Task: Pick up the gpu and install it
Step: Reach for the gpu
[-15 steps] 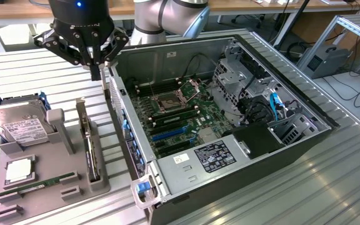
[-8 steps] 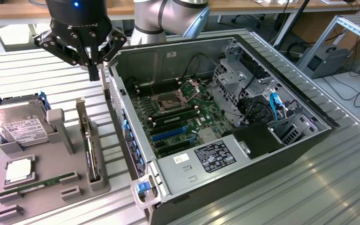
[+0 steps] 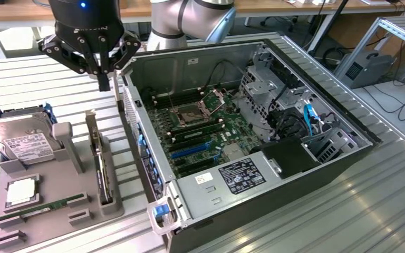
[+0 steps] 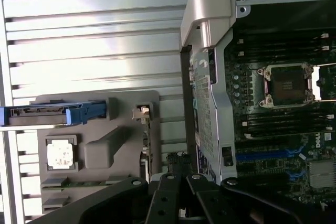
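Exterior view: bright, even overhead light, with soft shadows. The table (image 3: 357, 211) slats carry pale sheen streaks on the exterior view's right. The computer case (image 3: 294, 195) interior is shaded, and the motherboard (image 3: 210, 126) is dim but readable. Wrist view: harsh contrast. The table slats are washed out almost to white in heavy glare bands, and the case's silver corner is also hot. The board is underexposed. The gripper (image 4: 181, 203) is a near-black silhouette. The square chip (image 4: 59, 155) on the grey tray (image 4: 126, 129) is clipped white.

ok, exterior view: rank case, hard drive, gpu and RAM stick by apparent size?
1. case
2. hard drive
3. gpu and RAM stick: similar length, and the gpu stands edge-on in its holder slot, so I can't rank them.
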You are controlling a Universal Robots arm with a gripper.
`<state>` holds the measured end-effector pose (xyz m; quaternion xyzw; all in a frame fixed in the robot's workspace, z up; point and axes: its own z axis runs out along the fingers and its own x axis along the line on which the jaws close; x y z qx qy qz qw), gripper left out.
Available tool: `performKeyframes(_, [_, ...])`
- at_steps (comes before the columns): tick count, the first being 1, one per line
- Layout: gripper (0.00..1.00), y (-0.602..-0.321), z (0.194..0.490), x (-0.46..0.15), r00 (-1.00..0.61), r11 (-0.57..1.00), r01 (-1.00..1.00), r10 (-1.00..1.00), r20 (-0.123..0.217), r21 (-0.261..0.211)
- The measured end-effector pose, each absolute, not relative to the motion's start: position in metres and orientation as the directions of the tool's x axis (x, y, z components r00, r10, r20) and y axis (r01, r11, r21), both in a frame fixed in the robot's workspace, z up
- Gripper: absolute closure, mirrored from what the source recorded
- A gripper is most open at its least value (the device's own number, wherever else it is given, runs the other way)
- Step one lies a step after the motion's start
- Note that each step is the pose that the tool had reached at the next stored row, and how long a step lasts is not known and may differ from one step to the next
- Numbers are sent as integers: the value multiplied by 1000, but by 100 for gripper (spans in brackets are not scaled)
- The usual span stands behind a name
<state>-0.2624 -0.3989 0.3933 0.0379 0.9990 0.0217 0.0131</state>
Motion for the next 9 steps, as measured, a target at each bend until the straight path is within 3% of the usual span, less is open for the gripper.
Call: performKeyframes(9, [89,-399,393,-266,-997,996,75,76,-24,44])
